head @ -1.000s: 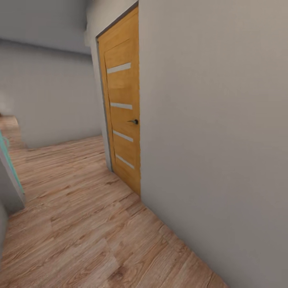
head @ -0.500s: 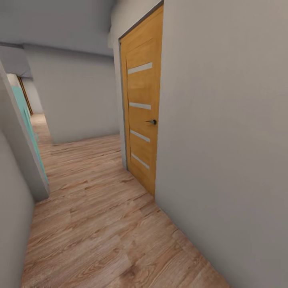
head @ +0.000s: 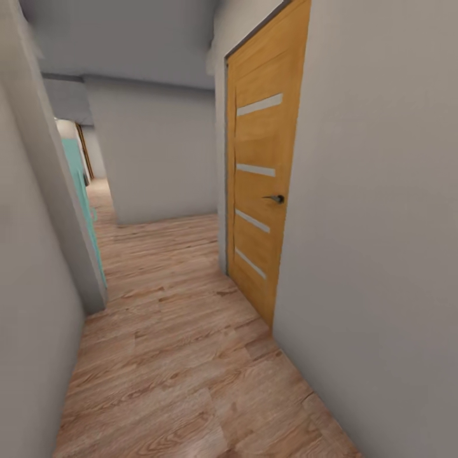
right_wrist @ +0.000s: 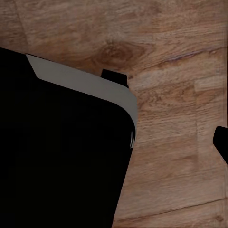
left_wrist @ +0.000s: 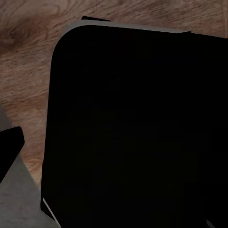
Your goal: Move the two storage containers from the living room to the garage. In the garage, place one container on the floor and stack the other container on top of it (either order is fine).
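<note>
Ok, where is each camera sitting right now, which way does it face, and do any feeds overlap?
Head view: on the robot's head, facing forward and down a corridor with a wood-plank floor, an orange wooden door on the right and a teal panel on the left; none of the robot's body shows.
Left wrist view: near the left gripper, facing down; a black rounded robot body part blocks most of it.
Right wrist view: near the right gripper, facing down; a black robot body part too.
All three share the plank floor.
</note>
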Available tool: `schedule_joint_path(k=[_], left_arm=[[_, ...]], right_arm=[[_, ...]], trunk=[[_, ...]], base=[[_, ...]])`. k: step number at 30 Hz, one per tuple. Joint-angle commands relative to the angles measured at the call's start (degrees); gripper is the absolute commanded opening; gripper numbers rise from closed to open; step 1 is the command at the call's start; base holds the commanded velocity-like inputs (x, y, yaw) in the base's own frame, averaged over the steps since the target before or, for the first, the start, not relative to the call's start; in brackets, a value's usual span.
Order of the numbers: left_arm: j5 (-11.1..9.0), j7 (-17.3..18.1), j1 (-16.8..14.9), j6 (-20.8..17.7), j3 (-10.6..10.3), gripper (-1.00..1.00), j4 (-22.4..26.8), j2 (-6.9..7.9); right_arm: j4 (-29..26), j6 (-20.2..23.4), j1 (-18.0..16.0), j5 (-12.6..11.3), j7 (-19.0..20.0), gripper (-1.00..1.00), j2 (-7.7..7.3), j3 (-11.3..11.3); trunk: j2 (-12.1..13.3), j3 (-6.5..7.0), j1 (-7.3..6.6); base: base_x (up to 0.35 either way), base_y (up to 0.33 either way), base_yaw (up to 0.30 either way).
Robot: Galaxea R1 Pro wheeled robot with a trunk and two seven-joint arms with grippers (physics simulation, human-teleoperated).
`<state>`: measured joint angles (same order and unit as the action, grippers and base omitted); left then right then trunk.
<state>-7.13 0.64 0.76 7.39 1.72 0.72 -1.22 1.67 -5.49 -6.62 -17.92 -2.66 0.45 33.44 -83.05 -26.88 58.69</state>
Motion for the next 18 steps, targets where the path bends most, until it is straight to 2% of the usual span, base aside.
schedule_joint_path(k=[1,18], left_arm=[[-0.43,0.07,0.03,0.08,0.13,1.0,0.07,-0.01],[-0.43,0.07,0.03,0.08,0.13,1.0,0.07,-0.01]], right_arm=[[0.18,-0.31,-0.06,-0.51,-0.07,1.0,0.06,0.48],[0.18,-0.3,-0.06,-0.54,-0.07,1.0,0.0,0.48]], trunk=[[-0.02,-0.05,0.03],[-0.02,-0.05,0.03]], base=[[0.321,0.0,0.278],[0.321,0.0,0.278]])
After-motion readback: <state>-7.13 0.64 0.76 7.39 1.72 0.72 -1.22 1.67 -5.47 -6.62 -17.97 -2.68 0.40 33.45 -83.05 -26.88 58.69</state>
